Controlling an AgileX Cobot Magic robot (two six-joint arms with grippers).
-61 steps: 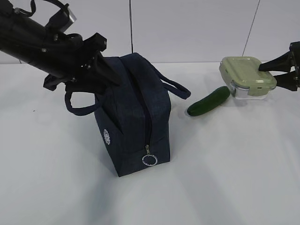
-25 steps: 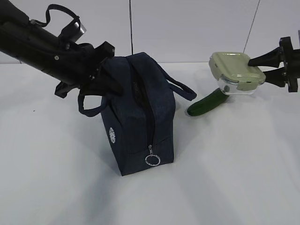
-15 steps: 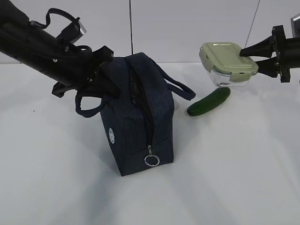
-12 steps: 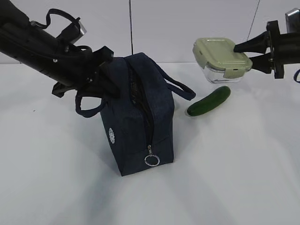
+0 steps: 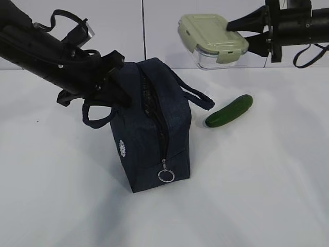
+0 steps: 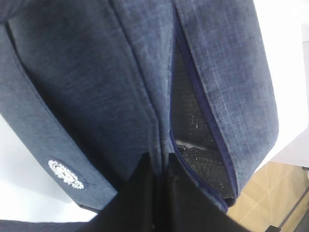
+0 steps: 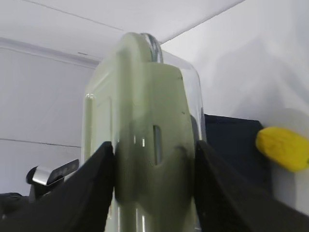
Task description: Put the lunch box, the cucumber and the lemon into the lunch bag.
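The lunch bag (image 5: 154,128) stands on the counter (image 5: 257,180). To its right, on the counter and apart from it, lies the cucumber (image 5: 229,110). Above and behind the bag, to its right, the lunch box (image 5: 212,35) hangs in the air. The lemon (image 7: 283,148) lies beside the bag's far side.

navy lunch bag (image 5: 154,128), sage-lidded lunch box (image 5: 212,33), green cucumber (image 5: 229,110), yellow lemon (image 7: 283,148)

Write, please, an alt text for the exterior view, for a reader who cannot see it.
The right gripper holds a green-lidded lunch box in the air, behind an upright navy lunch bag whose top zipper is open. The left gripper holds the bag's side, and a cucumber lies on the white table.
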